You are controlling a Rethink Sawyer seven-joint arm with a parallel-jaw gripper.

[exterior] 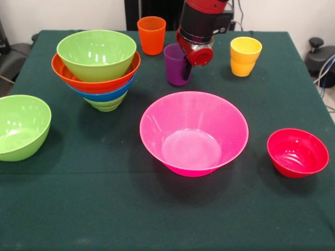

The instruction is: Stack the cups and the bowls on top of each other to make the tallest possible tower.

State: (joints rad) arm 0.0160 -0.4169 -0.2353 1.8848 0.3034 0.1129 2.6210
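While the pink bowl [193,133] is sitting unstacked mid-counter, a four-bowl tower [97,70] is standing at left; the purple cup [176,64] is being met by the end effector [189,67], whose opening cannot be told.

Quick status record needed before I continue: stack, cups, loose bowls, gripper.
stack: nested bowls, lime green on orange, blue, lime green at the bottom
cups: orange cup, purple cup, yellow cup, all upright
loose bowls: green bowl, pink bowl, red bowl
gripper: gripper at the purple cup's rim, grip unclear
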